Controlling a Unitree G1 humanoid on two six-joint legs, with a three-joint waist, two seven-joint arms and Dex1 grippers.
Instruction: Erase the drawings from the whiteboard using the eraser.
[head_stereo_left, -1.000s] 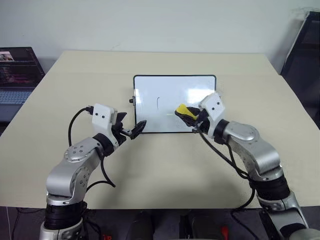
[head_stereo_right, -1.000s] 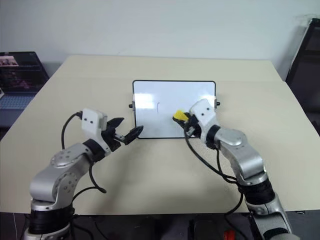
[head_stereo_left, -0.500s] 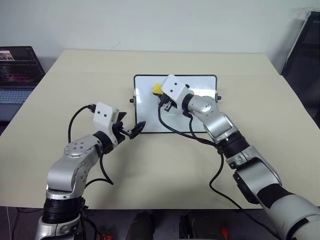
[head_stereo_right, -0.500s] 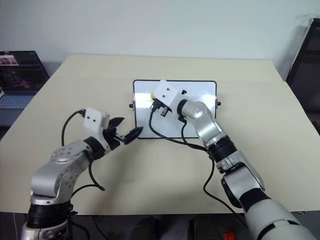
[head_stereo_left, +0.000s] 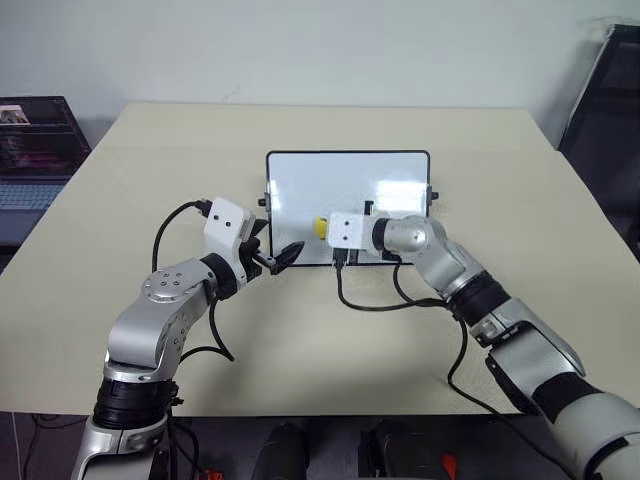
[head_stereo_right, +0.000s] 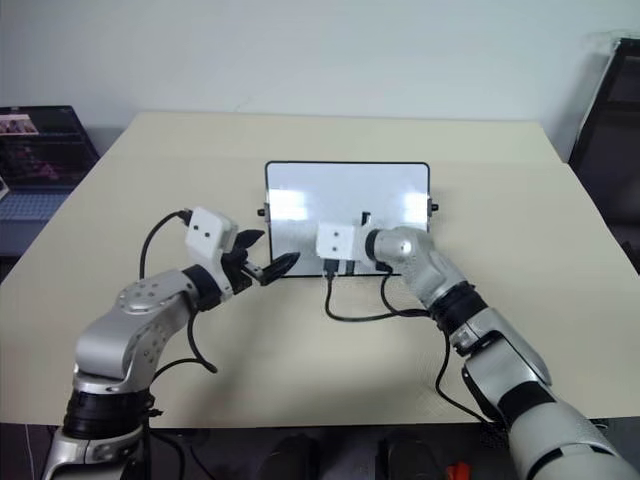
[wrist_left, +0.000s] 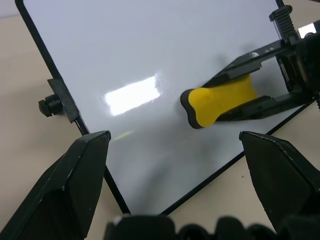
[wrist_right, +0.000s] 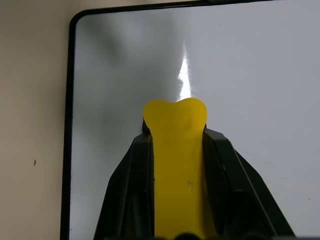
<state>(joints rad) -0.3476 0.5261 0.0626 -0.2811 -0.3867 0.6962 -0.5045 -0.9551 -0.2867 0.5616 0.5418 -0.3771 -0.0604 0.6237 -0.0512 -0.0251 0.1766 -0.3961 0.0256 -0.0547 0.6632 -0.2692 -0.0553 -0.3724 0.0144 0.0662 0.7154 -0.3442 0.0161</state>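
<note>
On whiteboard | eraser clamped between right hand fingers

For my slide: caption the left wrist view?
Right hand presses the yellow eraser on the whiteboard.

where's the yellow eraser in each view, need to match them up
Left eye view: the eraser sits over the near middle of the whiteboard, at the right tool's tip.
Right eye view: it's hidden behind the right wrist's white block, same spot.
Left wrist view: right of centre, clamped between black fingers.
Right wrist view: centre, running to the bottom edge.
Shared landmark: the whiteboard's black frame.
</note>
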